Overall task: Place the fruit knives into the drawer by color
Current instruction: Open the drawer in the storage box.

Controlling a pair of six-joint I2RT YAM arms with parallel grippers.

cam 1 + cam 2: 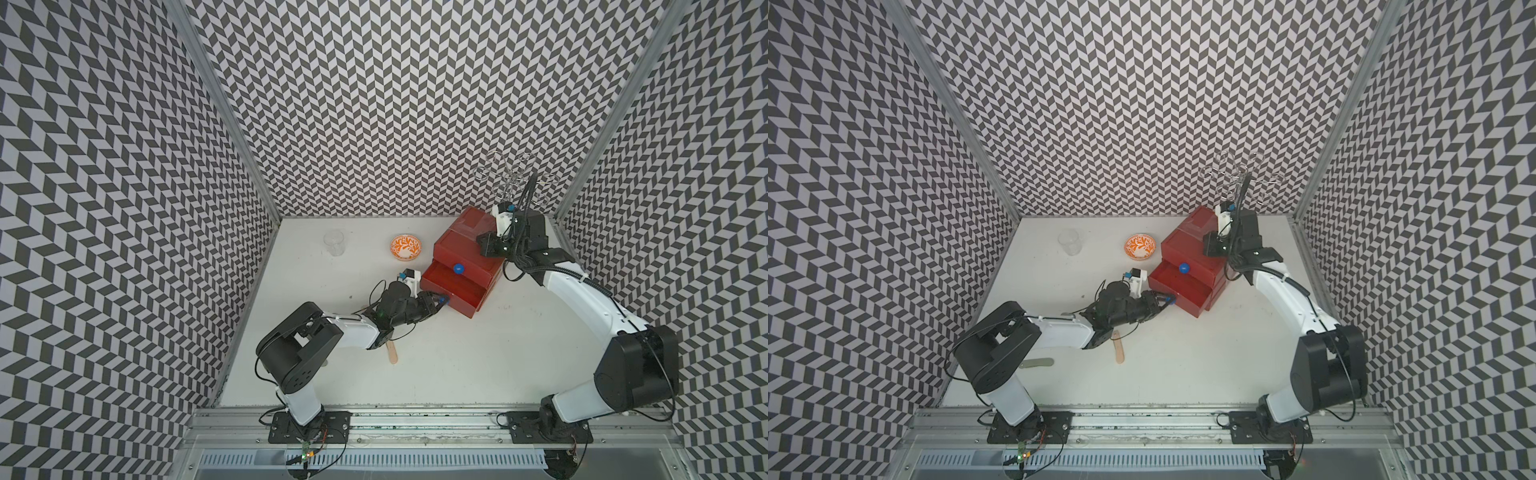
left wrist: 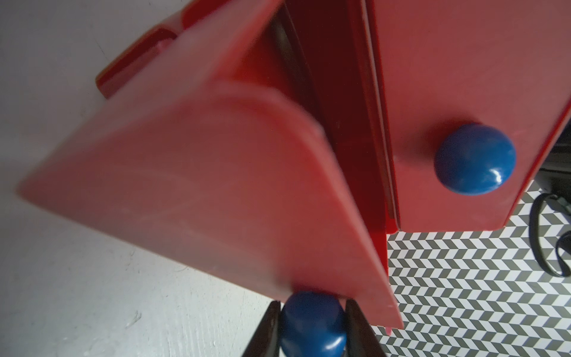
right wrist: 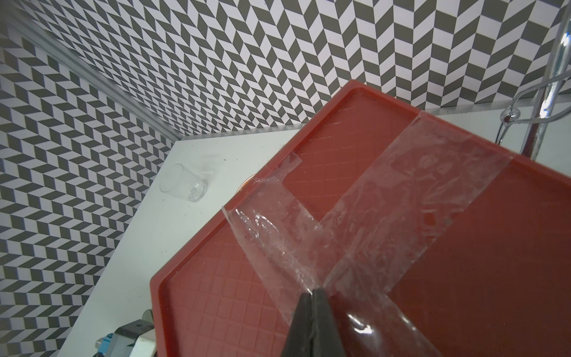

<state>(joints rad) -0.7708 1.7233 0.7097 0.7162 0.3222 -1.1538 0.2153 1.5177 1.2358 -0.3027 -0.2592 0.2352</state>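
In both top views the camera looks down from high above the near edge over the whole tabletop [image 1: 457, 374] and both arms [image 1: 357, 332], sharing nearly everything. The left wrist view looks along its fingers [image 2: 265, 330], pressed close to the red chest of drawers [image 2: 216, 185]; the right wrist view skims the chest's top toward the back wall [image 3: 278, 61].

L arm [image 1: 353, 328] low, L end effector [image 1: 441, 300] gripping knob [image 2: 312, 320], R end effector [image 3: 312, 296] closed, R wrist [image 1: 525, 239] prob. angled down

Black-and-white chevron walls [image 1: 374, 104] box in a white counter [image 1: 457, 365] on three sides, with aluminium posts [image 1: 224, 108] at the corners.
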